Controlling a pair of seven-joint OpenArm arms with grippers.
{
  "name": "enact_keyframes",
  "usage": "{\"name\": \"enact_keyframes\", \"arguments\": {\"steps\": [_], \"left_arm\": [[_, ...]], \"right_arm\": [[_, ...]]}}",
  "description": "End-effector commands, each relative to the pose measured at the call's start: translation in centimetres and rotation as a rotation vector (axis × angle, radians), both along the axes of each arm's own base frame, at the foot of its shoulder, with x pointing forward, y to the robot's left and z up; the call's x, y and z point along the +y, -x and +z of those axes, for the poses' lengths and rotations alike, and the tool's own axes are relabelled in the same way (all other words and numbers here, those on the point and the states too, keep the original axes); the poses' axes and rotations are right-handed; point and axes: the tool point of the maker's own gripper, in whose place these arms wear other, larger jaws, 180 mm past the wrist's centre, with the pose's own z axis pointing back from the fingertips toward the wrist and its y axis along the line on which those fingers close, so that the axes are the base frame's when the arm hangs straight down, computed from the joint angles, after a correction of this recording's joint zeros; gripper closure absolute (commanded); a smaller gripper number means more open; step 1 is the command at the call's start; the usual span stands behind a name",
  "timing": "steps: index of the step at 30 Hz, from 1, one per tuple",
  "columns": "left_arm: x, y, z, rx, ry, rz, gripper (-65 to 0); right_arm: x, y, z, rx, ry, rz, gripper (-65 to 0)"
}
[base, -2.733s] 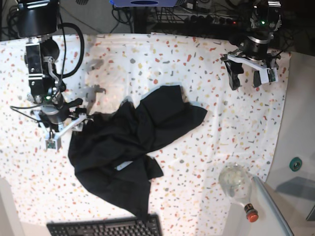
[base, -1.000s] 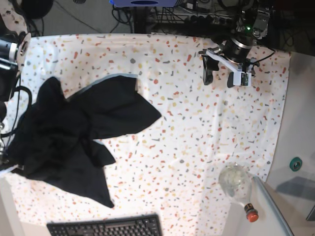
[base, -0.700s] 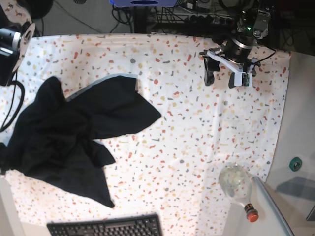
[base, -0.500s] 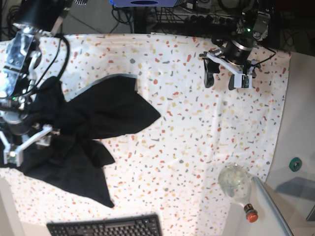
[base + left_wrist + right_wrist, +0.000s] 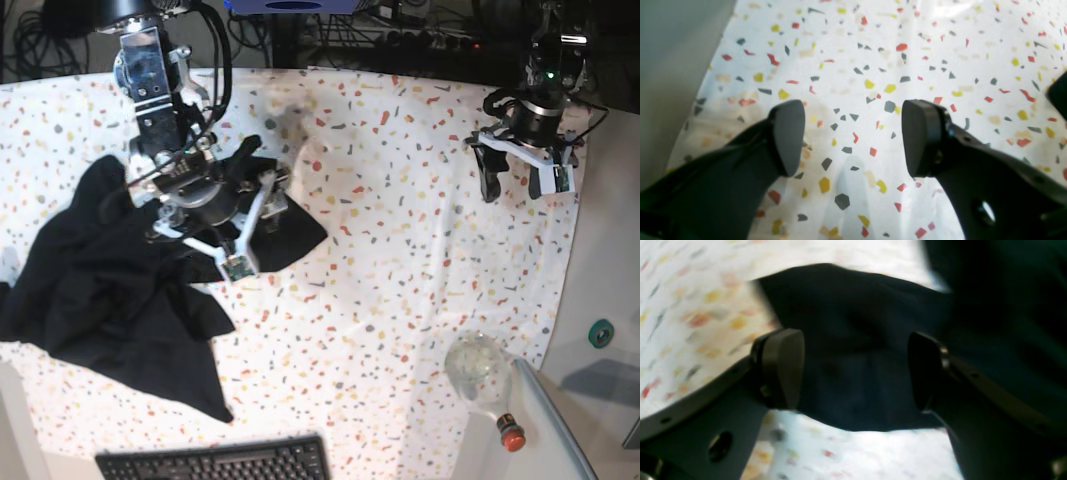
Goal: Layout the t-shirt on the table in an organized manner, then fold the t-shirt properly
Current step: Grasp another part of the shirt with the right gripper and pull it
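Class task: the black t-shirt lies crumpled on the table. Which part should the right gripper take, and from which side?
Probably the free pointed flap of the t-shirt: it lies flat on the table, clear of the bunched folds. The right gripper hovers there with jaws open; descend from above.

**Non-task items noted in the base view**

We record a black keyboard [image 5: 214, 458] at the near edge, only its upper rows in frame. At the near right corner lies a clear glass bottle [image 5: 482, 381] with a red cap [image 5: 511, 437], resting on its side. Beside it we note a small teal round object [image 5: 600, 333] on the grey surface. Dark cables [image 5: 370, 30] cluster along the far edge.
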Motion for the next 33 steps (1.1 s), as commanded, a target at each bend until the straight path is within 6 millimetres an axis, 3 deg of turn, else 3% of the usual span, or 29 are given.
{"name": "enact_keyframes", "arguments": {"steps": [1,8,10,13,16,19,21,23,26,33], "left_arm": [[0.9,-0.4,1.3,-0.04,-0.02,0.013,-43.3],[2.1,0.9,1.4,-0.025,-0.039,0.039,-43.3],[1.9,1.0,1.3,-0.021,-0.036,0.034,-43.3],[1.8,1.0,1.2,-0.021,-0.034,0.03,-43.3],[1.7,0.7,1.4,-0.029,-0.032,0.031,-43.3],[1.7,0.6,1.5,-0.032,-0.032,0.031,-43.3],[1.8,0.5,1.5,-0.033,-0.034,0.032,-43.3],[1.8,0.4,1.6,-0.036,-0.035,0.031,-43.3],[1.9,-0.5,2.0,-0.057,-0.034,0.032,-43.3],[1.9,-1.9,2.8,-0.091,-0.033,0.032,-43.3]], "right_arm": [[1.1,-1.8,1.2,-0.06,-0.016,0.001,-44.6],[0.4,-7.1,-1.7,-0.084,0.028,-0.17,-44.6],[0.1,-7.0,-3.9,-0.036,0.058,-0.169,-42.6],[1.0,-5.8,-6.3,0.025,0.062,-0.143,-33.9],[2.4,-3.6,-7.8,0.086,0.038,-0.068,-32.3],[3.8,-1.3,-8.0,0.123,-0.044,-0.044,-30.0],[4.3,0.9,-8.1,0.151,-0.065,-0.016,-21.2],[3.5,3.1,-8.3,0.189,-0.054,0.034,-14.4],[1.7,5.5,-7.6,0.196,-0.027,0.081,-13.5],[-4.3,6.7,-2.6,0.114,0.089,0.078,-13.5]]}}
